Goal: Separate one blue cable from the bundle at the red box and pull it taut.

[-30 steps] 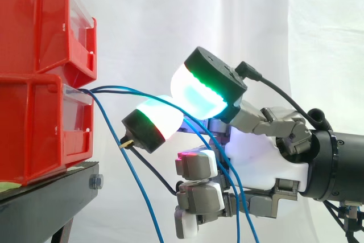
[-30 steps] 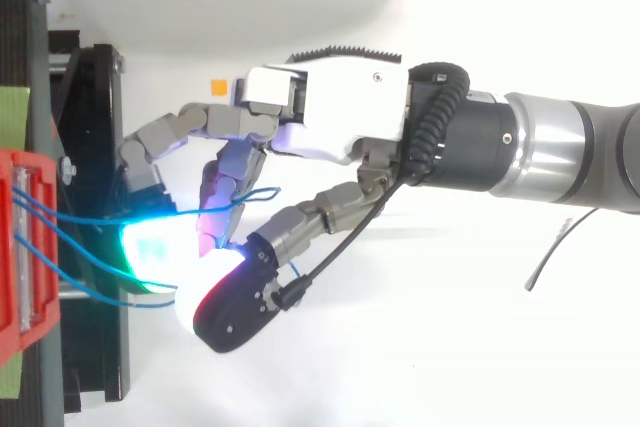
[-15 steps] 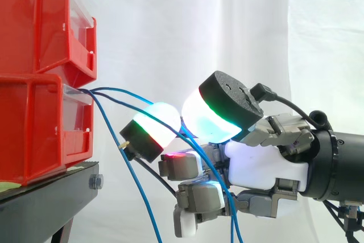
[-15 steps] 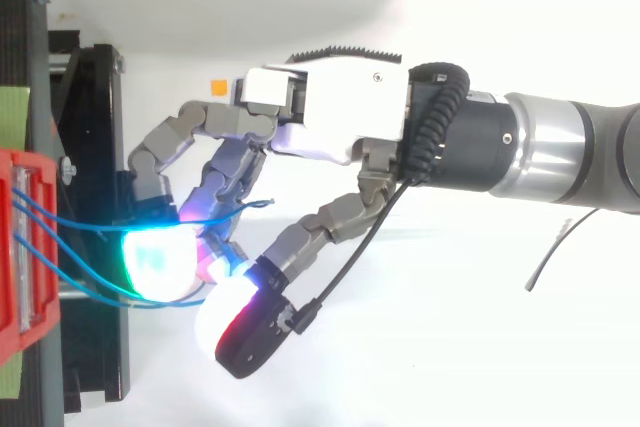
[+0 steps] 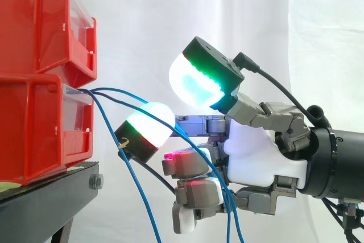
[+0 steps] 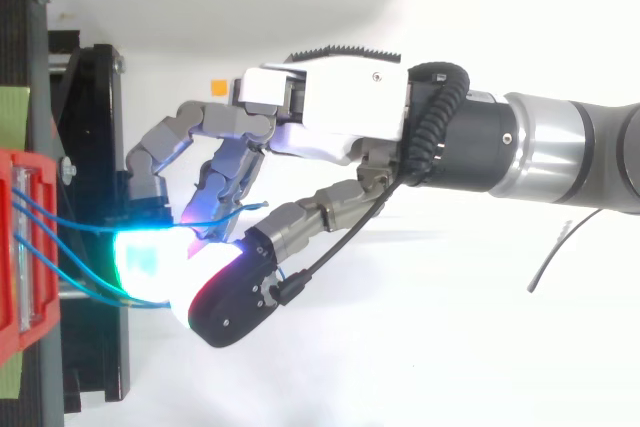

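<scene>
A white curtain [image 5: 170, 15] hangs behind everything. At the far left two red bins stand stacked on a black bench [image 5: 51, 189], the upper red bin [image 5: 40, 21] sitting on the lower red bin [image 5: 40, 123].

The blue cables [image 5: 114, 88] come out together at the front lip of the lower red bin, at its top right corner in the side view. From there their long axis runs left to right. One drops steeply, just beside the bench edge, and leaves the bottom of the view. The others slope gently down to the right and fan apart until they reach the robot hand [image 5: 256, 157]. They cross it and hang nearly straight down below it. None of them lies in a straight line; each one bows. In the top view they leave the bin as separate strands and run rightward over the bench edge to the hand.

The robot hand reaches in level from the right and points toward the bins, near the bench but apart from it. Strands pass through it, yet I cannot tell whether it grips any of them. Behind it the arm [image 6: 570, 152] lies horizontal, out to the right edge.
</scene>
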Available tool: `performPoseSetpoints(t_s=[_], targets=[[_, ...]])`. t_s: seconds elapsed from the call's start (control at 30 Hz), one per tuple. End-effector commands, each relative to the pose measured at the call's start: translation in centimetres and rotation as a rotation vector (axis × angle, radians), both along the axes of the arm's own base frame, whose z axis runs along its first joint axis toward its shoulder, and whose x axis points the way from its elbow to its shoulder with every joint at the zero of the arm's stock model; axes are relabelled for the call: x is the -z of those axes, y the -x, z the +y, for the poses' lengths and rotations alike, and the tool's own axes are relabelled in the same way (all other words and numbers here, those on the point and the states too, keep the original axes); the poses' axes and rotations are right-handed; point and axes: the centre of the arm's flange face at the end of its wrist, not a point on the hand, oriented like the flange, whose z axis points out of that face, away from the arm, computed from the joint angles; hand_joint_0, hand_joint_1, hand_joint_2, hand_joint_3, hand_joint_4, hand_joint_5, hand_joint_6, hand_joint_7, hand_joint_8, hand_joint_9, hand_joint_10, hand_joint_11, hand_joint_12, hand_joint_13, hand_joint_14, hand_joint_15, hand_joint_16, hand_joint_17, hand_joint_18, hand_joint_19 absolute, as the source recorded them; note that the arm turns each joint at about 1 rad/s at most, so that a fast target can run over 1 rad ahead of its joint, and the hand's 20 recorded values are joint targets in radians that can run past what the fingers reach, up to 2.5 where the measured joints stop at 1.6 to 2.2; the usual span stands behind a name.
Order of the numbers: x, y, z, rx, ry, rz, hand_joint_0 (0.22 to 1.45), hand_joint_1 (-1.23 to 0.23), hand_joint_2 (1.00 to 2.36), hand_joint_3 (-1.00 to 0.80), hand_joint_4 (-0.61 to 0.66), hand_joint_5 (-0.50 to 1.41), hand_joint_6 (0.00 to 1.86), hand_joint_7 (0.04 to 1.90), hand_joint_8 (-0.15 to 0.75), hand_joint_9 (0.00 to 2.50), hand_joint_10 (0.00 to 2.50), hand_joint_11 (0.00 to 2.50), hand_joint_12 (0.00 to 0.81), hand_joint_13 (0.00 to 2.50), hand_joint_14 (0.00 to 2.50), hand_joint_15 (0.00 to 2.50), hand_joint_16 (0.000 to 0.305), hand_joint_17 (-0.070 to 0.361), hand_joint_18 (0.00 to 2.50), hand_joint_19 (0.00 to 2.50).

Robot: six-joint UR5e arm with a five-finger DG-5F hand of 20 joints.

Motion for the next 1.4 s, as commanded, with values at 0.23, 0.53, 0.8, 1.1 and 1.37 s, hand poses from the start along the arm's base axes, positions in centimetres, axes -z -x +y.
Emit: performPoseSetpoints(t_s=[0.23, 0.53, 0.8, 1.1, 1.37], targets=[[0.06, -0.01, -0.01, 0.0, 0.002, 0.001, 0.6, -0.95, 1.0, -0.5, 0.11, -0.19, 0.92, 0.9, 0.261, 1.03, 0.33, 1.54, 0.313, 1.24, 0.03, 1.17, 0.029, 0.065, 0.84, 0.82], [0.07, 0.0, -0.01, 0.0, 0.0, 0.002, 0.78, -0.93, 1.0, -0.5, 0.06, -0.19, 0.94, 0.94, 0.247, 1.01, 0.46, 1.48, 0.29, 1.27, 0.03, 1.2, 0.026, 0.058, 0.89, 0.79], [0.07, 0.1, -0.08, -0.005, 0.001, 0.011, 0.61, -1.08, 1.0, -0.5, 0.09, -0.2, 0.95, 0.91, 0.247, 0.92, 0.44, 1.46, 0.306, 1.2, 0.03, 1.21, 0.03, 0.068, 0.86, 0.83], [0.02, 0.09, -0.18, -0.015, 0.003, 0.011, 0.5, -0.94, 1.0, -0.5, 0.15, -0.22, 0.95, 0.81, 0.293, 0.88, 0.61, 1.31, 0.345, 1.21, 0.02, 1.18, 0.04, 0.09, 0.93, 0.83], [0.02, 0.09, -0.18, -0.015, 0.001, 0.011, 0.44, -0.77, 1.0, -0.5, 0.21, -0.25, 0.94, 0.76, 0.323, 0.69, 1.55, 1.07, 0.356, 1.28, 0.01, 1.32, 0.043, 0.097, 0.95, 0.81]])
